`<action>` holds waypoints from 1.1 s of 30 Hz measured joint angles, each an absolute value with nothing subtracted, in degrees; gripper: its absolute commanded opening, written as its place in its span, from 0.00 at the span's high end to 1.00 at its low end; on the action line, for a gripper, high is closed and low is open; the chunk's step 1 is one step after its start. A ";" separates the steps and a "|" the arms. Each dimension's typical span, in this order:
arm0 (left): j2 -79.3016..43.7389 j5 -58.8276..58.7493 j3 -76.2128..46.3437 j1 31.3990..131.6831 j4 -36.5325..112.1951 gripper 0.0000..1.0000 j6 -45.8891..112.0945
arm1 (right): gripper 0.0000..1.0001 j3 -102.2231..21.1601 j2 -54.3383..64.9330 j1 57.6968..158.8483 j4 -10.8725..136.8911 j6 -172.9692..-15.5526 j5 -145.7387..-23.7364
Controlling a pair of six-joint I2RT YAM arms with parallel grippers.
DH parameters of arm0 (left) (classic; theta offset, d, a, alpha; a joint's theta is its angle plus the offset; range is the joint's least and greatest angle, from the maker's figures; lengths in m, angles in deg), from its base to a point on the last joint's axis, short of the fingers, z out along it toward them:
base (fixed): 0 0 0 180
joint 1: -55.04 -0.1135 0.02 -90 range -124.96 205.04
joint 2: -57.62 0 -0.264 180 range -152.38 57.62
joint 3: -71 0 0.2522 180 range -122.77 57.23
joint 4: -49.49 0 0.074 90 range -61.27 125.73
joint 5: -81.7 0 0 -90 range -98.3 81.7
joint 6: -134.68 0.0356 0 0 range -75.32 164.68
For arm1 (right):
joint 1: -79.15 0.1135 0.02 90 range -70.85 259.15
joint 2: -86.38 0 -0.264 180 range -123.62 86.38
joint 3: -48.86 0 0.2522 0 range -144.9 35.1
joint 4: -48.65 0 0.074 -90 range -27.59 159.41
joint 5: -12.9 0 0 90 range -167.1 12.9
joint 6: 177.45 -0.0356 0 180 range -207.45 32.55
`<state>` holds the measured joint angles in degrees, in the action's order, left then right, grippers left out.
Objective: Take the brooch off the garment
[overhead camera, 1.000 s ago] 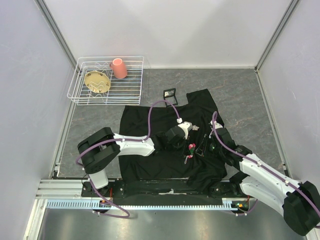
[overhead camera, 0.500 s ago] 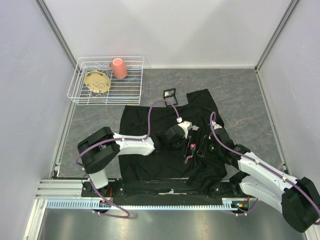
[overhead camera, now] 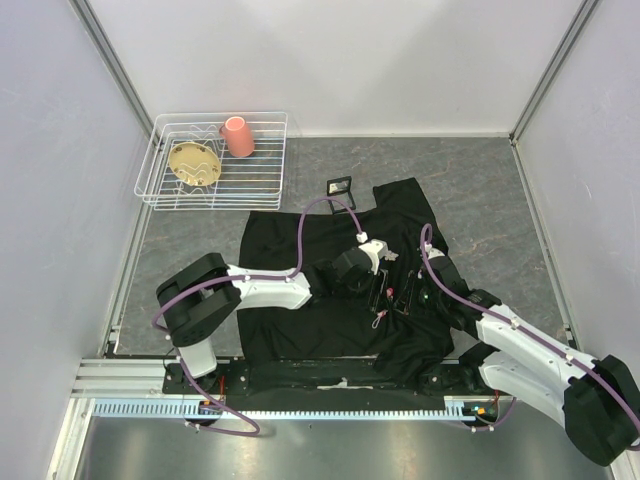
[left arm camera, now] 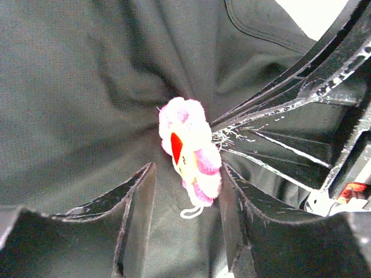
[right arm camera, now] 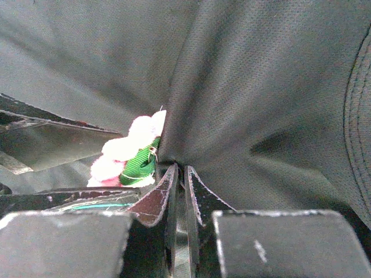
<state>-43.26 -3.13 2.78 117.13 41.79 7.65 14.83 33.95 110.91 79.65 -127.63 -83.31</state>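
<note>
Half-open left hand (left arm camera: 187, 169) around brooch (left arm camera: 189, 147); right hand (right arm camera: 181, 169) tight on garment (right arm camera: 261, 75).

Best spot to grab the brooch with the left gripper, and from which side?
Pinch the brooch across its fluffy pink head, straight in from the left gripper: it stands up off the garment between that gripper's open fingers. The right gripper pinches cloth beside it.

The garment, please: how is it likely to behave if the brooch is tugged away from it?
Probably floppy: the garment puckers into folds radiating from where the right gripper pinches it. It would likely lift with the brooch unless held down.
</note>
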 measured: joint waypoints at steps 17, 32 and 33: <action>-44.83 -3.24 2.49 116.97 41.33 0.57 7.65 | 0.73 14.57 34.81 110.91 80.37 -127.50 -83.12; -44.83 -3.20 1.77 116.65 40.28 0.53 7.67 | 0.76 12.64 35.44 110.91 81.86 -125.99 -83.45; -44.83 -3.20 1.66 116.56 40.33 0.54 7.67 | 0.76 12.64 35.44 110.91 81.86 -125.90 -83.58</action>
